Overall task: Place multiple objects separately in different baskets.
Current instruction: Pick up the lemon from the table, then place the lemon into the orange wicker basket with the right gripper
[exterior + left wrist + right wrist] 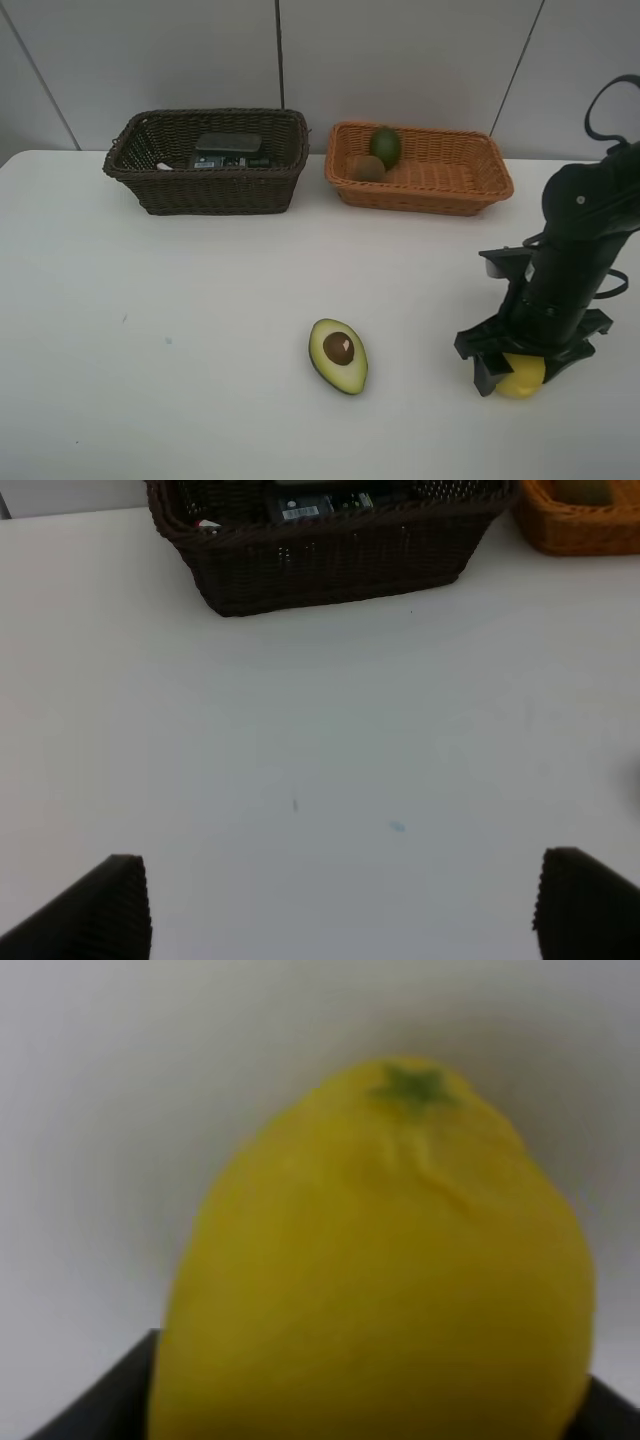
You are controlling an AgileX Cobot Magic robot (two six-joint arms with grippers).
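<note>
1. The right gripper (pixel 520 372) is down on the white table (pixel 180 330), near the front right corner.
2. The yellow lemon (pixel 522 377) sits between its black fingers. The lemon rests on the table. I cannot tell if the fingers are squeezing it yet.
3. Up close, the lemon (pixel 380 1260) fills the right wrist view. Its little green stem end points away from the camera.
4. The halved avocado (pixel 338 355) lies on the table near the middle front, cut side up. Its brown pit shows. It is well apart from the lemon.
5. The dark brown basket (pixel 207 160) stands at the back left. Some dark things lie inside it, but I cannot tell them apart.
6. The light orange basket (pixel 420 170) stands just beside it, on the right. The green lime (pixel 386 146) and the brown kiwi (pixel 366 168) are in its left end, touching.
7. The left gripper (pixel 340 905) is wide open over bare table, holding nothing.
</note>
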